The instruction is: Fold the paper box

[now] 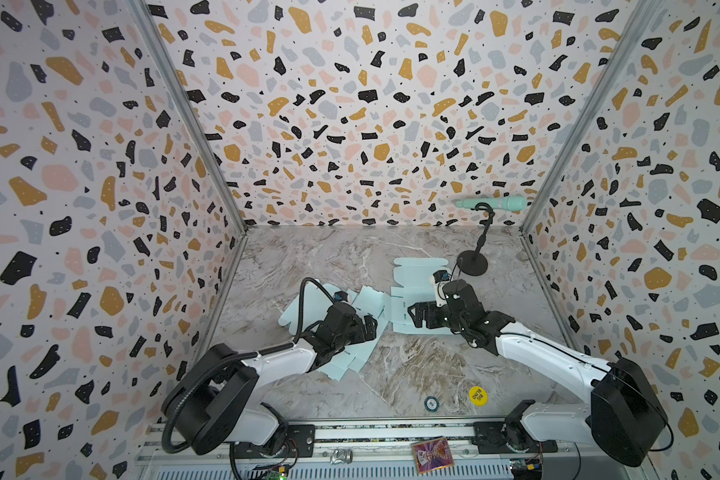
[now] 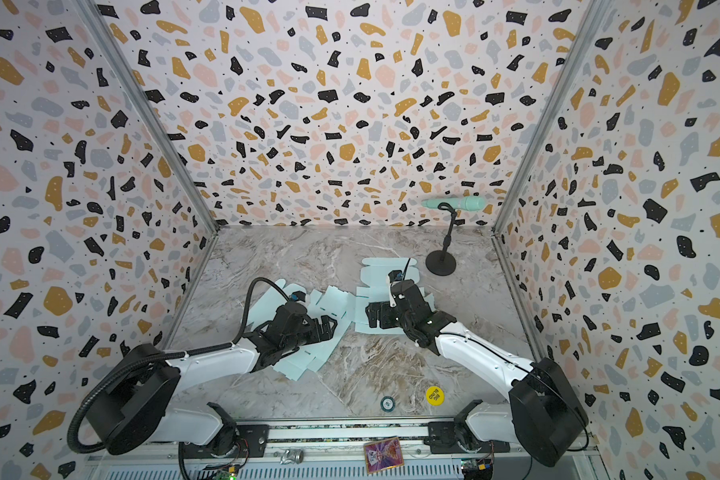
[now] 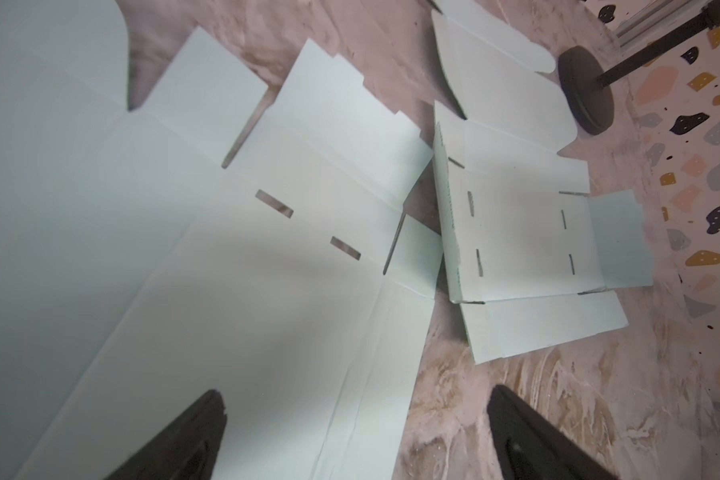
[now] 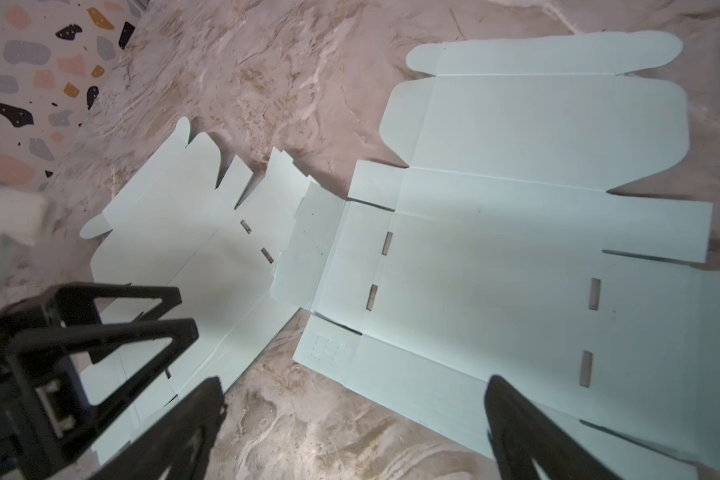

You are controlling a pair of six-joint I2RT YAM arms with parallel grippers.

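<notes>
Two flat paper box blanks lie mid-frame on the marbled desk (image 1: 412,374): left blank (image 1: 341,363) and right blank (image 1: 412,274), edges seemingly overlapping. Left hand (image 1: 373,324) and right hand (image 1: 412,313) hover spread and empty, one over each. Better to pin one base panel, then lift a side flap along its crease. Terrazzo walls (image 1: 350,104) enclose the desk; a mic stand (image 1: 472,264) sits upper right.

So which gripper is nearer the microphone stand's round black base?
Right. The right gripper hangs front-left of the base, over a mint cardboard sheet; the left gripper is farther left, over another sheet.
</notes>
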